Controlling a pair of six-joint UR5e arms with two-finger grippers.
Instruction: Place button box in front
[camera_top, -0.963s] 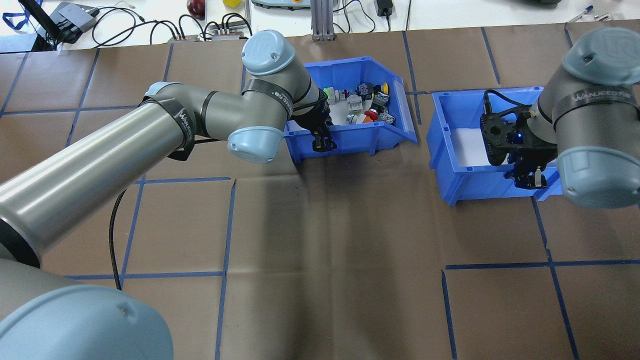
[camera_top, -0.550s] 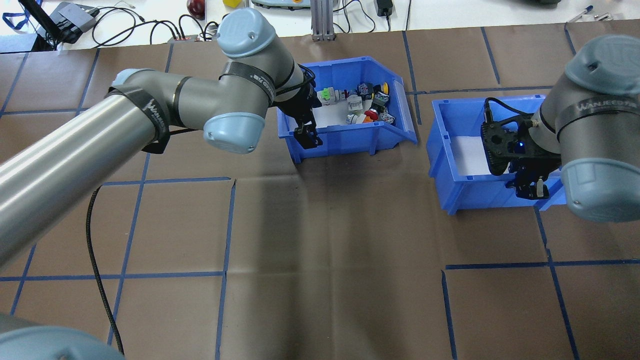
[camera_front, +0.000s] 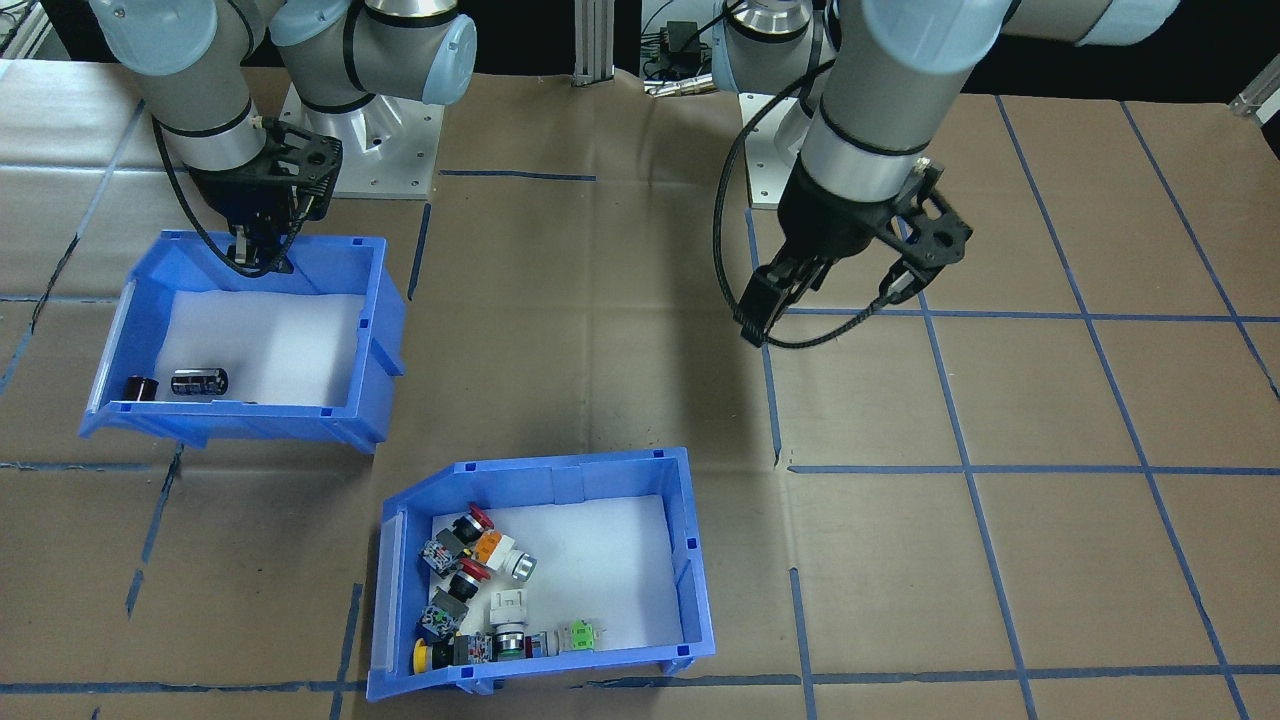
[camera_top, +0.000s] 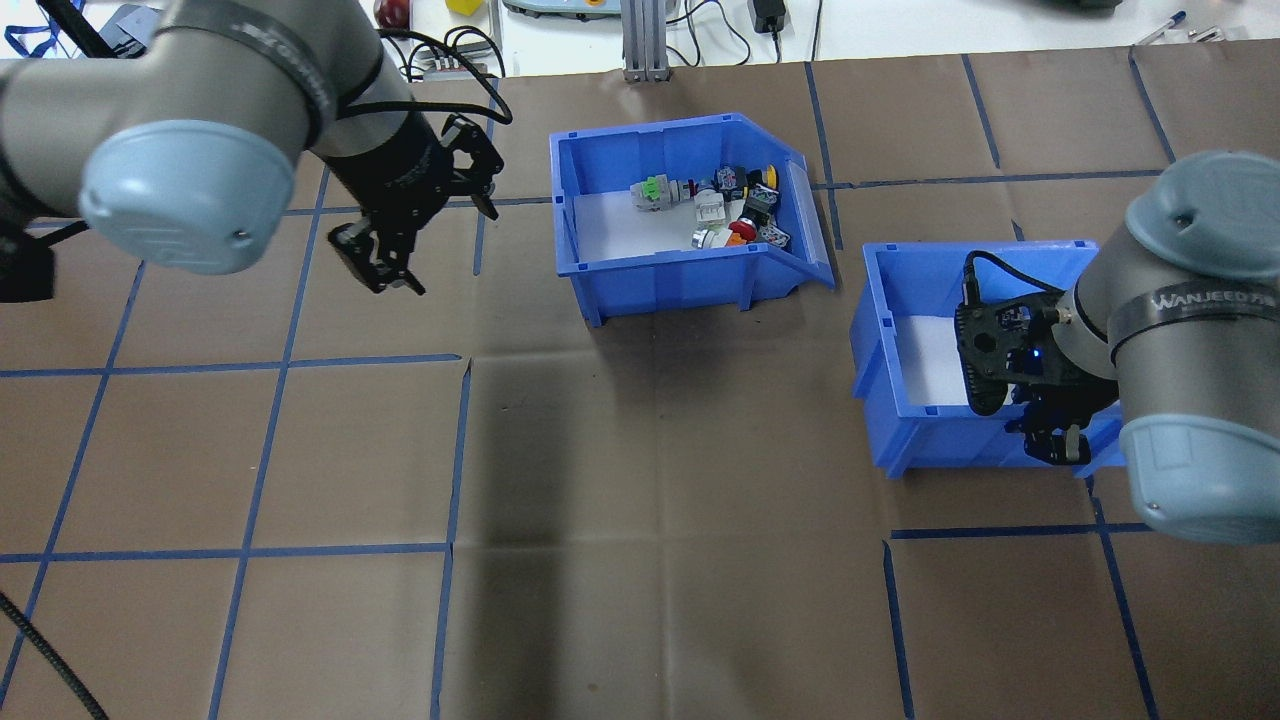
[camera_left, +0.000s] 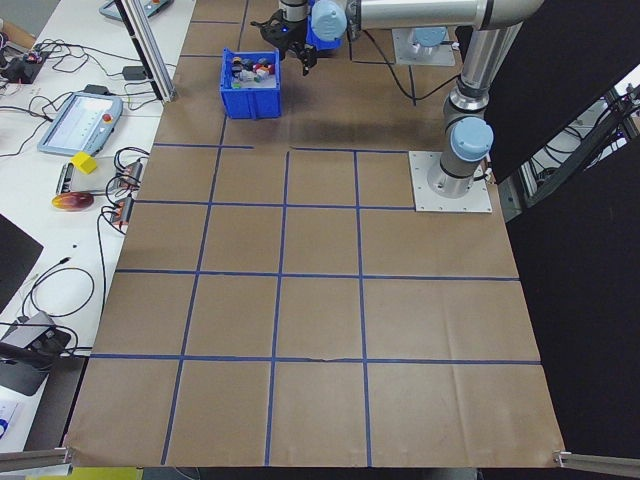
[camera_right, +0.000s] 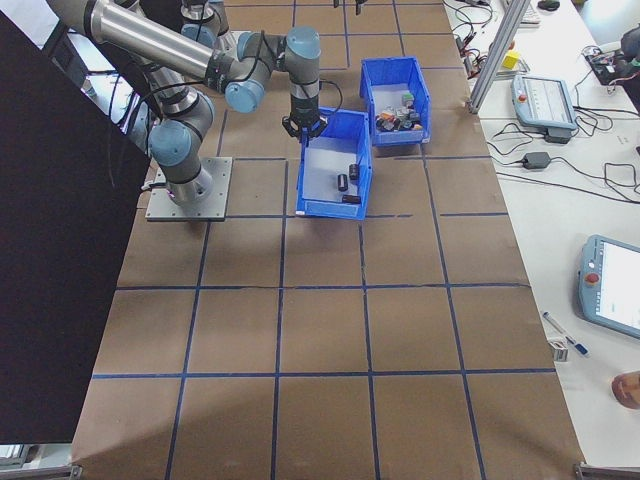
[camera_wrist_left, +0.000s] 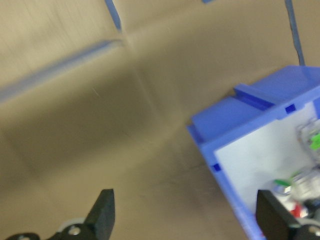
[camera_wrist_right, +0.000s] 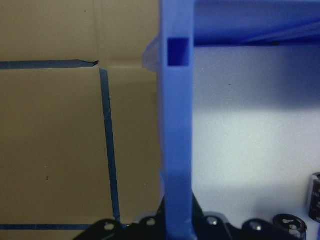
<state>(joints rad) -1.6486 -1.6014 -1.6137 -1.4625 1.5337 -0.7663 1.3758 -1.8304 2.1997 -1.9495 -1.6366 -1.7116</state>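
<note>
Judged from the layout: nearly done, with only tidying left. On the counter (camera_top: 640, 600), far side from the robot, button box (camera_top: 670, 282) sitting flat, upright, sloped side turned to the robot's right. Nearer the robot and off to its right, second blue bin (camera_top: 872, 330), so already behind the button box.

To finish well:
- Leave the button box alone; no nudging its wall on the way out.
- Lift the left gripper (camera_top: 378, 265) before swinging it home. Spread wide, holding nothing, hanging over bare counter well apart from the button box on the robot's left.
- Mind the right gripper (camera_top: 1055, 445): pressed onto the second bin's near wall (camera_wrist_right: 176, 150), which runs straight between its jaws in the right wrist view. If shifting that bin, drag low and level, toward the robot only, never past the button box's line. Let go only once flat on the counter, then rise straight up to avoid tipping the rim.
- Expect the loose cylinders to roll under any jerk.

Count, large to small:
- One counter.
- Two arms, two grippers.
- Two blue bins.
- At least two dark cylinders (camera_front: 200, 381) in the second bin.
- Roughly ten push-button switches (camera_front: 470, 590) heaped in the button box: red, orange, yellow, green caps; too tangled for an exact tally.
</note>
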